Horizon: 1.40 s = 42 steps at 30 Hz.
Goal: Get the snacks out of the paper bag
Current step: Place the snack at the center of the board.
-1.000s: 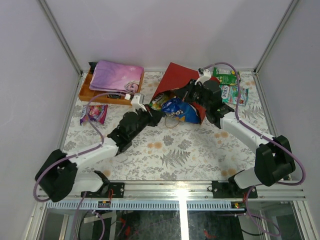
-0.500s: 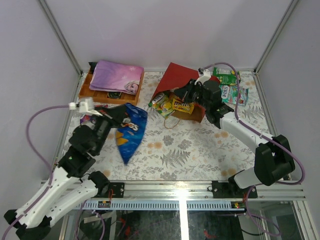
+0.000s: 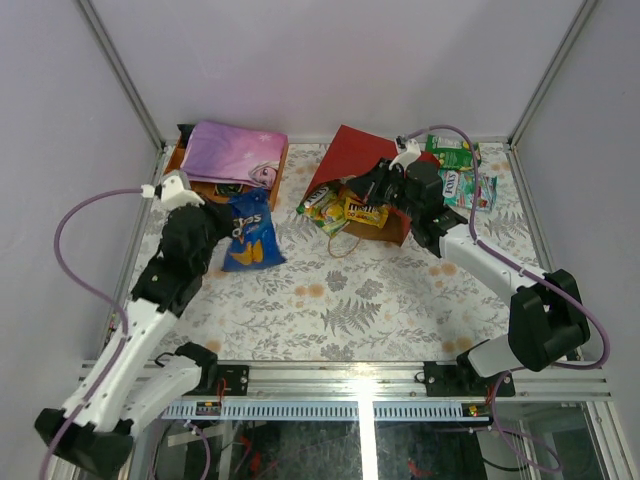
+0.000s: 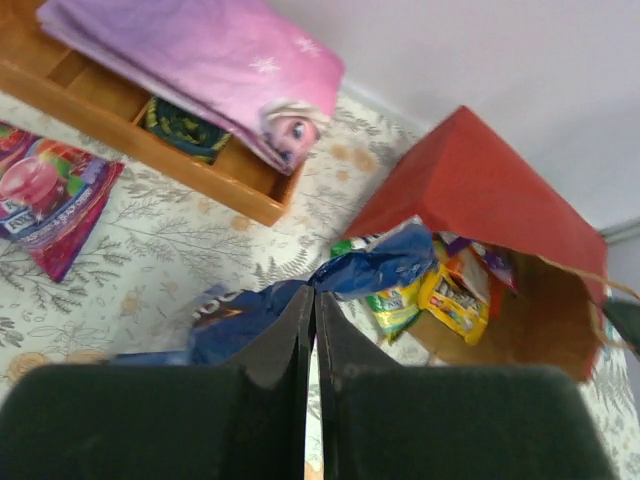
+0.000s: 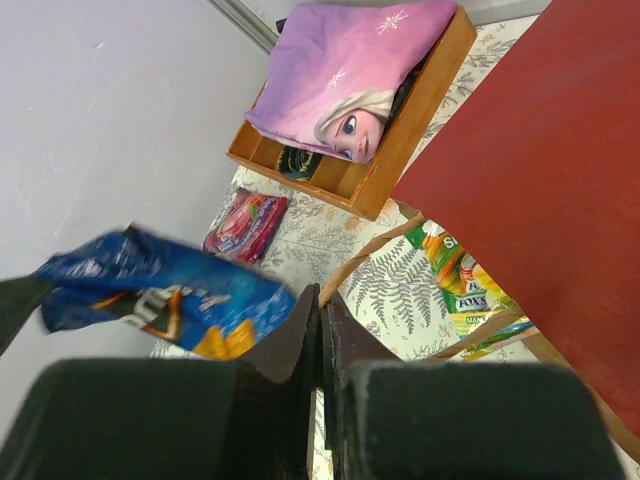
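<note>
One red bag lies on its side at the far middle of the table, its mouth gaping toward the near edge. My right gripper sits hard against the upper edge of that mouth. Its jaws are pressed together, but I cannot tell whether they pinch the rim or a cord.

At far left sits one tray under one folded cloth.

The single Doritos is out of the bag and well to its left, its crumpled top clenched in my left gripper.

Two small packets show in the mouth from overhead. A green one spills out at the left, its long axis running across the table. A yellow one lies just beside it, deeper in. The left wrist view hints at more behind them, too jumbled to count.

Two green packs lie outside, beyond the right arm at far right, and one pink packet lies by the tray.

In my judgement the right arm is the nearer one. The green packet lies to the left of its jaws, side-on to them, while the left arm is laden and well apart.
</note>
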{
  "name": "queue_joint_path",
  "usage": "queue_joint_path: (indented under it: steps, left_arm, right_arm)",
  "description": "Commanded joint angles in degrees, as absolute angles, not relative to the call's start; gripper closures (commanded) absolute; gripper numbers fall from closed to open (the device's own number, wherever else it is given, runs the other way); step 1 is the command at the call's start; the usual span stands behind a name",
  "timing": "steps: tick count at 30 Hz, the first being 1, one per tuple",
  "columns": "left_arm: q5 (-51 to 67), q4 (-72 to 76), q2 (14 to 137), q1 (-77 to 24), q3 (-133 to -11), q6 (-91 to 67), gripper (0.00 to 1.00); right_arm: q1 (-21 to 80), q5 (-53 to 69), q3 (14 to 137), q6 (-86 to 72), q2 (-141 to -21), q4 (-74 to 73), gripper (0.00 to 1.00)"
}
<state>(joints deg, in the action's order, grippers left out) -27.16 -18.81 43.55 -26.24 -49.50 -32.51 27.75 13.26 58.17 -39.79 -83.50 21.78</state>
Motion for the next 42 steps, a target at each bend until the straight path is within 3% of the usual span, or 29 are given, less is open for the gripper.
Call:
queue_joint_path:
  steps: [1, 6, 10, 23, 38, 39, 40, 42]
  left_arm:
    - [-1.64, -14.84, 48.12, -8.78, -50.81, -36.98, 1.00]
    - [21.34, -8.59, 51.01, 15.70, -44.73, -44.78, 1.00]
    - [28.37, -6.92, 54.02, 25.73, -38.68, -49.49, 1.00]
    - [9.38, -27.97, 43.62, 27.89, -39.60, -45.94, 1.00]
    - [-18.37, -49.18, 33.56, 28.72, -42.02, -54.34, 1.00]
    - [-19.01, -49.53, 33.28, 28.74, -42.03, -54.32, 0.92]
    - [-18.86, -49.88, 33.27, 28.75, -41.98, -54.46, 0.72]
    - [-17.70, -49.76, 33.39, 28.74, -41.57, -54.63, 0.10]
  right_arm:
    - [28.23, 15.20, 57.77, -39.97, -82.41, 25.44, 1.00]
    - [28.24, 14.64, 57.25, -38.38, -80.89, 23.66, 1.00]
    - [28.22, 14.46, 57.08, -38.07, -80.51, 23.64, 1.00]
    - [28.29, 15.52, 57.48, -38.78, -82.74, 24.73, 1.00]
    - [28.21, 18.87, 57.52, -41.40, -86.08, 28.52, 1.00]
    - [28.21, 19.35, 57.41, -41.80, -86.19, 29.01, 1.00]
    - [28.21, 19.81, 57.25, -42.21, -86.32, 29.35, 1.00]
    - [28.26, 20.66, 57.22, -42.76, -86.41, 29.60, 1.00]
